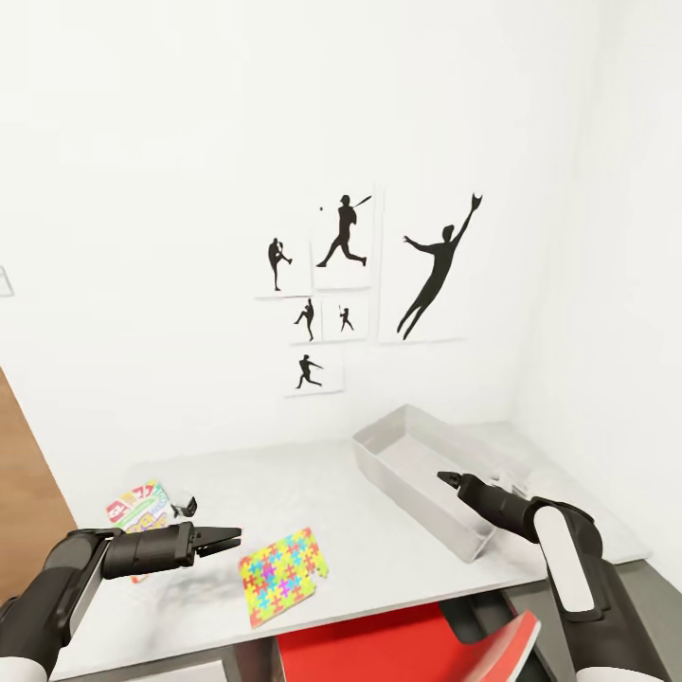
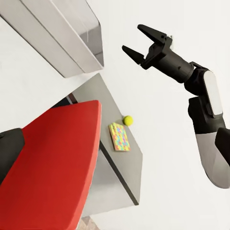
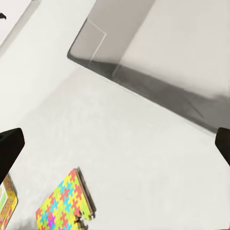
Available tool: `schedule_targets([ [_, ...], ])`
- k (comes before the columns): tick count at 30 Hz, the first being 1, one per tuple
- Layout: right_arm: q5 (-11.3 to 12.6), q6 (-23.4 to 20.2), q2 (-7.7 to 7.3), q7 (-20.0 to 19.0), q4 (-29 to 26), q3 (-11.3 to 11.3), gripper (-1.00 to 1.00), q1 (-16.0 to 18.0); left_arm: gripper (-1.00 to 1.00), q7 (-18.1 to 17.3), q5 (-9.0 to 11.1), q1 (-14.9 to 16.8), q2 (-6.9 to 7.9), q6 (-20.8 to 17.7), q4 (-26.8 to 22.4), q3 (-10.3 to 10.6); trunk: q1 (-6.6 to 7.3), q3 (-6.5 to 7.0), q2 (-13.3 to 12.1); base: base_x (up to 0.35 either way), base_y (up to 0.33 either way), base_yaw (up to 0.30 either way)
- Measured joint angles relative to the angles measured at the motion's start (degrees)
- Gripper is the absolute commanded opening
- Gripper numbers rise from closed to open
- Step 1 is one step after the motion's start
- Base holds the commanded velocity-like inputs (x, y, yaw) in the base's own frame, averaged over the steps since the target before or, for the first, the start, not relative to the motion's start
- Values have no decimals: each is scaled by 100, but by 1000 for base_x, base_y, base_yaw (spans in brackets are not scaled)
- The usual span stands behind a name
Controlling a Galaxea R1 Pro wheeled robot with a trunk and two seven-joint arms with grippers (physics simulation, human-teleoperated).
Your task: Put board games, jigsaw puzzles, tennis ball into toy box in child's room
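The light grey toy box (image 1: 423,471) (image 2: 67,33) (image 3: 158,52) stands empty at the back right of the light grey table (image 1: 313,483). A jigsaw puzzle (image 1: 282,575) (image 3: 64,203) lies near the table's front edge. A board game (image 1: 140,510) (image 3: 6,205) with a bright cartoon cover lies at the left, partly behind my left gripper (image 1: 213,527), which hovers open just left of the puzzle. My right gripper (image 1: 448,479) (image 2: 139,40) hangs open over the toy box's near end. On the darker desk wing lie a second jigsaw puzzle (image 2: 119,137) and the tennis ball (image 2: 127,120).
A red chair (image 1: 388,644) (image 2: 57,163) sits tucked under the table's front edge between my arms. Black sports-silhouette pictures (image 1: 346,275) hang on the white wall behind the table. A brown wooden panel stands at the left.
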State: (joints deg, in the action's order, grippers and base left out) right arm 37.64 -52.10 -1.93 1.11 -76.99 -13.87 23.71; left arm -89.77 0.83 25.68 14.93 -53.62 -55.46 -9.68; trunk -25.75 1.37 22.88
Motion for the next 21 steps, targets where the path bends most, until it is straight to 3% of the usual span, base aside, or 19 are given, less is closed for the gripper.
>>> schedule_targets([
  [13,3,3,-15,0,1,-5,100,-1,100,0,7,-1,-1,0,1,1,0,65,0,76,-1,-160],
  [21,2,0,-18,0,2,-5,100,0,100,0,8,-2,0,0,0,0,-1,78,0,5,0,-39],
])
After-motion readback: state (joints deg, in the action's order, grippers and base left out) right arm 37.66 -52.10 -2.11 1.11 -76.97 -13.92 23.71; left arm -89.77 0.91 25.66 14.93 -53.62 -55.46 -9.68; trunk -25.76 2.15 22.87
